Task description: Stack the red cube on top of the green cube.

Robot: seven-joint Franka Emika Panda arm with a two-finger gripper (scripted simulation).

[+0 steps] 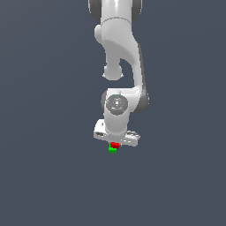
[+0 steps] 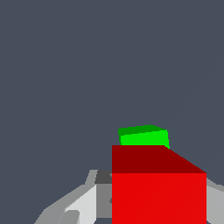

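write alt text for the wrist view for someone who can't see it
A bright red cube fills the foreground, held between the grey fingers of the end effector. A green cube shows just beyond it, partly hidden behind the red cube's far edge. Everything else is a plain dark grey-blue surface.

Red cube [image 1: 115,145], tiny and bright, sits right over the green cube [image 1: 112,150], its lower edge meeting the green top. From the wrist, the green cube [image 2: 144,136] peeks out just past the red cube [image 2: 158,197].
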